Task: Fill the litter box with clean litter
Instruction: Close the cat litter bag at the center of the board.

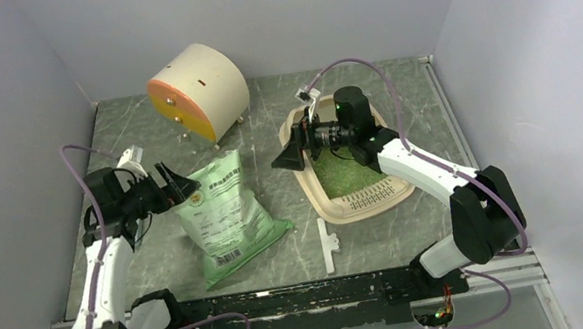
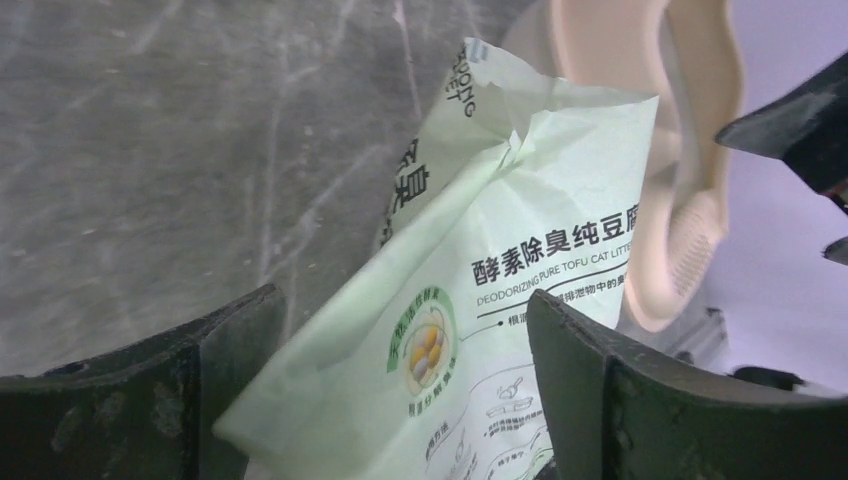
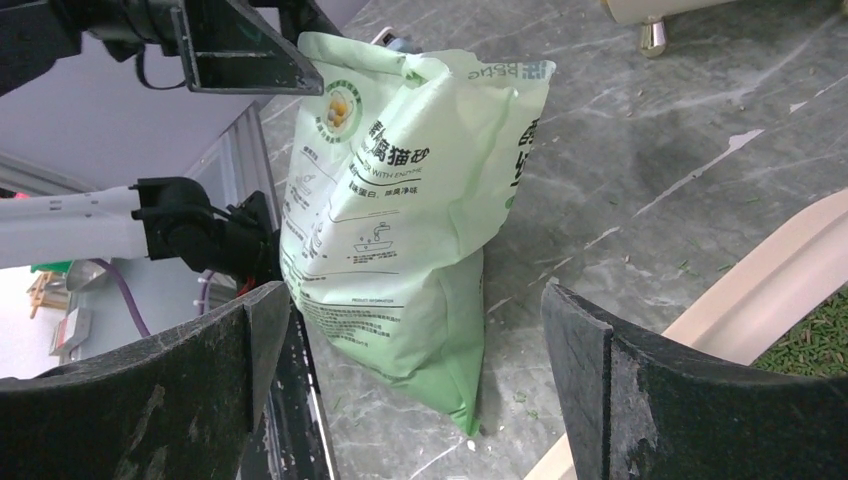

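Observation:
The beige litter box [image 1: 305,180] lies right of centre, its grille ledge [image 1: 368,196] toward me. A bed of green clean litter [image 1: 345,172] covers its floor and shows at the edge of the right wrist view [image 3: 822,342]. My right gripper [image 1: 291,156] is open and empty over the box's left rim [image 3: 760,290], facing the bag; in its own view the gripper [image 3: 415,300] frames the bag. My left gripper [image 1: 174,186] is open, with the top corner of the light-green litter bag [image 1: 225,215] between its fingers [image 2: 400,315], not clamped.
The bag [image 2: 500,290] [image 3: 400,200] lies left of centre. A cream half-cylinder cabinet [image 1: 199,91] with an orange face stands at the back. A white plastic piece [image 1: 329,243] lies near the front edge. Walls close in on the left, back and right.

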Robot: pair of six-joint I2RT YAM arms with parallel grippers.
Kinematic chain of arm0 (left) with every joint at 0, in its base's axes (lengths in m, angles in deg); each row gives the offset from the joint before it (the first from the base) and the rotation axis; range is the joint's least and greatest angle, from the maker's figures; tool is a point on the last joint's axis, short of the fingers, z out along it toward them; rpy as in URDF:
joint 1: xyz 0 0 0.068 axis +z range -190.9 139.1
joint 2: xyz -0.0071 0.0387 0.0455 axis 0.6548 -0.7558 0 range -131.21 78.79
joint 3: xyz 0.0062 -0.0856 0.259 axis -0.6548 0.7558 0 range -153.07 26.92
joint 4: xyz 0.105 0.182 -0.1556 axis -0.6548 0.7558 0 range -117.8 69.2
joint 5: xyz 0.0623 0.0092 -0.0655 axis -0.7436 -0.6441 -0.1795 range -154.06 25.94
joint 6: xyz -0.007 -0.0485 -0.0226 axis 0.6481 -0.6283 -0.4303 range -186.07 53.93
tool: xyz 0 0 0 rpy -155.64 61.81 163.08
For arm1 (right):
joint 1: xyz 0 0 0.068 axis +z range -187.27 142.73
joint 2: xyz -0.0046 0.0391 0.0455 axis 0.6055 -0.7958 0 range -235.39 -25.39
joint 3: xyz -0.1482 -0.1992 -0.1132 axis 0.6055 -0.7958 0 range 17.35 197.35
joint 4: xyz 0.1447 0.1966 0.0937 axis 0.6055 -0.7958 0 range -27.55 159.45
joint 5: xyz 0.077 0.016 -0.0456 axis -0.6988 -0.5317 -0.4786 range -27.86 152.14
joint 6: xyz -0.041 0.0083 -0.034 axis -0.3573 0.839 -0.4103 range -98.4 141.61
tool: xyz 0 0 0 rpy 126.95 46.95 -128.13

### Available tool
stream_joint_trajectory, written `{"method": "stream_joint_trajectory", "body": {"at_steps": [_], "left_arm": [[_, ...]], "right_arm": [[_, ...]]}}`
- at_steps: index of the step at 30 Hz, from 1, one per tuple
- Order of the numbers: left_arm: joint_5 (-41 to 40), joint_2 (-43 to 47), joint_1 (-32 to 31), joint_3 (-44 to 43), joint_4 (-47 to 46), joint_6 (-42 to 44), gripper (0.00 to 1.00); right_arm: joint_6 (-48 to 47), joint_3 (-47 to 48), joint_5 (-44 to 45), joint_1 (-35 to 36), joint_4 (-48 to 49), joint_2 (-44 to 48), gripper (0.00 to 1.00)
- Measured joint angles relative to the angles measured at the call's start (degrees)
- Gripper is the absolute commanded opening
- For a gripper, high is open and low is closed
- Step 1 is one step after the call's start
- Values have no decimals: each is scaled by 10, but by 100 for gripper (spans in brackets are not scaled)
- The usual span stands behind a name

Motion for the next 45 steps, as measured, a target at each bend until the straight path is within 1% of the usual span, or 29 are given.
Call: {"method": "stream_joint_trajectory", "body": {"at_steps": [4,6,10,12,13,17,23,25,26,28,31,33,36,38,39,43,45], "left_arm": [[76,-67,0,12,-57,0,77],[106,-103,0,15,-76,3,62],[151,-134,0,15,-98,11,23],[172,-136,1,16,-105,17,8],[187,-135,1,18,-110,22,5],[224,-118,-5,24,-119,38,5],[257,-54,-30,24,-108,66,5],[267,-34,-36,24,-108,69,5],[272,-24,-38,25,-111,69,5],[285,-4,-41,31,-121,65,5],[298,20,-43,38,-129,64,5],[307,23,-46,38,-133,63,5],[317,23,-51,38,-135,70,5],[319,22,-55,37,-134,74,5],[320,21,-56,35,-134,76,5],[321,16,-63,33,-140,75,5],[321,13,-65,33,-146,72,5]], "right_arm": [[-5,0,-2,0,-7,0,100],[-8,0,-2,0,-11,0,100],[-8,0,-5,0,-10,-4,100],[-3,0,-9,0,-4,-16,100],[2,0,-14,0,1,-26,100],[29,-3,-33,0,25,-61,100],[62,-42,-56,4,119,-70,99],[54,-51,-56,14,145,-72,94],[46,-54,-57,21,158,-75,92],[30,-56,-58,30,179,-90,93],[9,-56,-81,38,215,-117,97],[0,-57,-95,38,243,-133,97],[0,-66,-108,39,298,-141,94],[12,-65,-118,39,345,-148,87],[26,-65,-125,40,378,-155,80],[108,-66,-145,41,527,-197,47],[150,-66,-151,41,584,-216,35]]}}
